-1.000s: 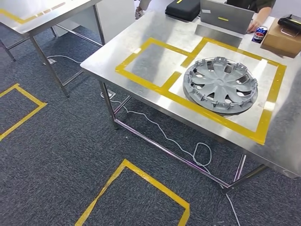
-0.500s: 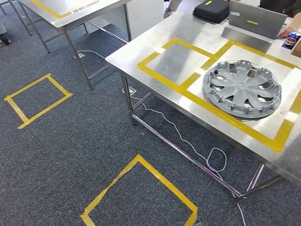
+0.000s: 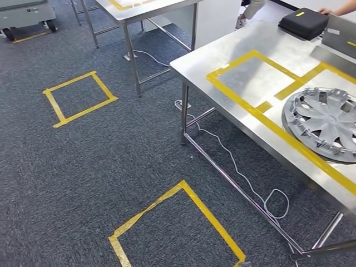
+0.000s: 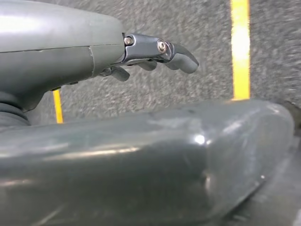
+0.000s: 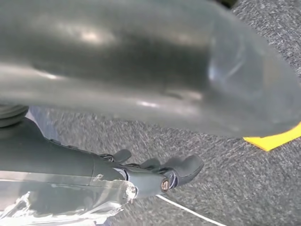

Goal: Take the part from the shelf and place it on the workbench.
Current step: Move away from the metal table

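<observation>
Dark grey carpeted floor (image 3: 84,183): marked with yellow tape squares, one near the lower middle (image 3: 180,222) and one farther off (image 3: 79,98); a white cable (image 3: 235,172) is trailed across it under the bench. Stainless-steel workbench (image 3: 235,50): set at the right of the head view, its top outlined with yellow tape rectangles (image 3: 252,83). A second steel table (image 3: 138,8) is placed beyond it, well apart. Grey plastic wheel cover with spoke-shaped openings (image 3: 325,122): the task's part, laid flat on the workbench inside the larger taped rectangle, partly cut off by the picture's edge; nothing is touching it. Placement is judged complete on this evidence, with nothing left for this part except standing clear; no shelf is seen, so whether further parts remain cannot be told. Black zipped case (image 3: 303,22): laid at the far side of the bench, beside a grey laptop (image 3: 342,39), with a person's hand (image 3: 336,9) just behind. Left hand (image 4: 156,54): hung over the carpet, fingers gently curved and apart, nothing held. Right hand (image 5: 156,174): likewise hung over the carpet, fingers loosely extended, nothing grasped.
</observation>
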Robot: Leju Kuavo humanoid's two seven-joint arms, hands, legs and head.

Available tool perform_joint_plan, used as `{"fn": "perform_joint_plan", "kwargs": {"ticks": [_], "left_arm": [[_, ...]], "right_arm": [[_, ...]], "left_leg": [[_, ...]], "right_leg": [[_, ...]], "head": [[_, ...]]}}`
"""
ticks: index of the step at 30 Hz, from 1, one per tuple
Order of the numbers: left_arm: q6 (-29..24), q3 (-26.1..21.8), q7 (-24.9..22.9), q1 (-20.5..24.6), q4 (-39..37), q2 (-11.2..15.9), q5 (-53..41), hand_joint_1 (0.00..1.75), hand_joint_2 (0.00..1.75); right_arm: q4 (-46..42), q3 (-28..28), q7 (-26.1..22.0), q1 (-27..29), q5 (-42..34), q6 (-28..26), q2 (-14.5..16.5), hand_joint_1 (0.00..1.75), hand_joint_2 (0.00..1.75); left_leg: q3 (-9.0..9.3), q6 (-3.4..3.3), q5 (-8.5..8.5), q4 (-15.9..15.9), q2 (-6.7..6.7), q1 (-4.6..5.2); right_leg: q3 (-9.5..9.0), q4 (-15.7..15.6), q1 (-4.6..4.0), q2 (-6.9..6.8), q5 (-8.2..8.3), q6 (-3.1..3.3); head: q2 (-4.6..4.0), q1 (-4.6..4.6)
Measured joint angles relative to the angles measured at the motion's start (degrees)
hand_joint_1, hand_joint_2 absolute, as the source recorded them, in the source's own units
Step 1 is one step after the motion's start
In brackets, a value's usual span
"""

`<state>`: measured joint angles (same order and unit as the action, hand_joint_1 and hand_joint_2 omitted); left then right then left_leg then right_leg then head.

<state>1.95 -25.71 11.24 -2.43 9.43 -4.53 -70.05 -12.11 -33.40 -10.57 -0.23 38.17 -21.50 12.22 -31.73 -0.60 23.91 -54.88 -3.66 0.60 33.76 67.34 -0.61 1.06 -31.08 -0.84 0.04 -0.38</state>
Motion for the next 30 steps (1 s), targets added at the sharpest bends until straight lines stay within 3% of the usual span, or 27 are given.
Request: {"fn": "perform_joint_plan", "kwargs": {"ticks": [2,3,4,6,8,10,12,13,14,15,16,18,19,21,23,25,27,28,29,30], "left_arm": [[0.0,-0.2,-0.1,0.1,0.0,-0.1,0.0,0.0,0.0],[0.0,-0.2,-0.2,0.1,0.0,-0.2,0.0,0.0,0.0],[0.0,-0.3,-0.2,0.2,0.0,-0.2,0.0,0.0,0.0],[0.0,-0.4,-0.2,-0.1,0.0,-0.3,0.0,0.0,0.0],[0.0,-0.6,-0.2,-0.3,0.0,-0.2,0.0,0.0,0.0],[-0.1,-0.6,-0.2,-0.1,0.0,-0.3,0.0,0.0,0.0],[-0.2,-0.7,-0.2,0.1,0.0,-0.3,0.0,0.0,0.0],[-0.3,-0.7,-0.2,0.0,0.0,-0.3,0.0,0.0,0.0],[-0.3,-0.7,-0.2,-0.1,0.0,-0.3,0.1,0.0,0.0],[-0.3,-0.8,-0.2,-0.2,0.0,-0.3,0.1,0.0,0.0],[-0.4,-0.9,-0.2,-0.2,0.0,-0.4,0.1,0.0,0.0],[-0.6,-0.9,-0.1,0.1,0.0,-0.6,0.1,0.0,0.0],[-0.7,-1.0,0.1,0.2,0.0,-0.7,0.0,0.0,0.0],[-1.0,-1.0,0.4,0.0,0.0,-0.8,0.0,0.0,0.0],[-1.4,-1.0,0.9,-0.2,0.0,-0.9,0.0,0.0,0.0],[-1.8,-1.1,1.2,-0.1,0.0,-0.9,0.0,0.0,0.0],[-2.1,-1.1,1.5,0.0,0.0,-1.1,0.0,0.0,0.0],[-2.3,-1.2,1.6,-0.1,0.0,-1.1,0.0,0.0,0.0],[-2.4,-1.3,1.6,-0.2,0.0,-1.1,0.0,0.0,0.0],[-2.5,-1.4,1.7,-0.3,0.0,-1.1,0.0,0.0,0.0]], "right_arm": [[0.0,-0.4,0.1,-0.1,0.3,0.0,0.0,0.0,0.0],[0.0,-0.6,0.2,-0.1,0.4,0.0,0.0,0.0,0.0],[0.0,-0.7,0.3,-0.2,0.5,-0.1,0.0,0.0,0.0],[0.0,-0.9,0.4,-0.3,0.5,-0.1,0.0,0.0,0.0],[0.0,-1.0,0.4,-0.4,0.5,-0.1,0.1,0.0,0.0],[0.0,-1.0,0.6,-0.3,0.8,-0.2,0.1,0.0,0.0],[0.0,-1.0,0.8,-0.2,1.1,-0.2,0.1,0.0,0.0],[0.0,-1.0,0.9,-0.2,1.3,-0.2,0.1,0.0,0.0],[0.0,-1.0,0.9,-0.2,1.5,-0.2,0.1,0.0,0.0],[0.0,-1.0,0.9,-0.3,1.8,-0.1,0.1,0.0,0.0],[0.0,-1.0,0.9,-0.4,2.0,0.0,0.1,0.0,0.0],[0.0,-1.0,0.9,-0.5,2.6,0.1,0.1,0.0,0.0],[0.0,-1.0,0.9,-0.6,2.8,0.1,0.0,0.0,0.0],[0.0,-1.0,0.8,-0.7,3.4,0.3,0.0,0.0,0.0],[0.0,-1.0,0.8,-0.8,4.1,0.3,0.0,0.0,0.0],[0.0,-1.0,0.9,-0.6,4.8,0.3,0.0,0.0,0.0],[0.1,-0.9,1.1,-0.4,5.4,0.3,0.0,0.0,0.0],[0.1,-0.9,1.2,-0.4,5.7,0.2,0.0,0.0,0.0],[0.1,-0.9,1.3,-0.4,6.0,0.2,0.0,0.0,0.0],[0.1,-0.8,1.4,-0.4,6.3,0.2,0.0,0.0,0.0]], "left_leg": [[-0.31,0.27,-0.35,-0.2,-1.48,0.14],[-0.6,0.49,-0.55,-0.2,-2.11,0.12],[-0.93,0.79,-0.77,-0.3,-2.71,0.06],[-1.53,1.42,-1.11,-0.4,-3.32,-0.13],[-2.75,1.95,0.53,-2.4,-1.13,-0.15],[-5.76,2.58,4.62,-8.9,1.79,-0.33],[-8.67,3.32,7.43,-15.6,2.73,-0.76],[-8.9,3.62,7.34,-16.6,2.93,-1.02],[-7.97,3.88,6.21,-15.3,3.19,-1.28],[-5.96,4.12,4.43,-12.1,3.87,-1.5],[-3.58,4.39,2.82,-8.2,5.44,-1.64],[-0.27,4.01,1.21,-2.3,7.9,-1.55],[0.16,3.54,1.27,-1.3,8.36,-1.39],[-0.14,2.31,1.28,-1.2,7.07,-1.14],[-0.33,1.48,1.03,-1.2,5.83,-1.11],[-0.57,0.8,0.74,-1.2,4.44,-1.06],[-0.85,0.41,0.54,-1.2,2.77,-0.87],[-0.92,0.34,0.46,-1.2,1.89,-0.78],[-0.94,0.35,0.4,-1.2,1.01,-0.73],[-0.92,0.4,0.32,-1.2,0.13,-0.71]], "right_leg": [[-3.69,-7.5,0.01,2.72,2.79,0.69],[-4.58,-9.6,0.01,3.68,3.22,0.77],[-4.76,-10.3,0.0,3.84,3.1,0.75],[-4.89,-10.8,0.02,2.73,3.54,0.85],[-5.04,-11.4,0.22,1.33,4.19,1.3],[-4.86,-11.6,0.29,-0.43,4.45,1.54],[-4.63,-11.6,0.3,-2.42,4.48,1.53],[-4.56,-11.6,0.32,-3.31,4.48,1.48],[-4.54,-11.5,0.38,-4.1,4.46,1.37],[-4.56,-11.4,0.46,-4.83,4.39,1.17],[-4.57,-11.2,0.44,-5.49,4.25,0.84],[-4.29,-10.5,0.24,-6.66,3.7,-0.01],[-4.21,-10.3,0.11,-7.23,3.48,-0.37],[-4.45,-10.1,0.31,-8.09,3.21,-0.95],[-3.93,-8.3,0.67,-5.89,1.62,-1.55],[-1.15,-1.9,0.76,-2.5,-2.12,-1.78],[2.41,5.5,0.67,-1.41,-5.04,-1.58],[3.28,7.0,0.64,-1.26,-4.98,-1.39],[3.11,6.2,0.63,-1.11,-3.8,-1.17],[1.91,3.4,0.63,-0.72,-1.76,-0.91]], "head": [[0.0,-0.02],[0.0,-0.03],[0.01,-0.03],[0.01,-0.04],[0.01,-0.3],[0.0,-0.55],[0.0,-0.6],[0.0,-0.6],[0.0,-0.61],[0.0,-0.6],[0.0,-0.64],[0.01,-0.73],[0.01,-0.71],[0.01,-0.5],[0.01,-0.4],[0.01,-0.27],[0.0,-0.21],[0.0,-0.19],[0.0,-0.19],[0.0,-0.18]]}}
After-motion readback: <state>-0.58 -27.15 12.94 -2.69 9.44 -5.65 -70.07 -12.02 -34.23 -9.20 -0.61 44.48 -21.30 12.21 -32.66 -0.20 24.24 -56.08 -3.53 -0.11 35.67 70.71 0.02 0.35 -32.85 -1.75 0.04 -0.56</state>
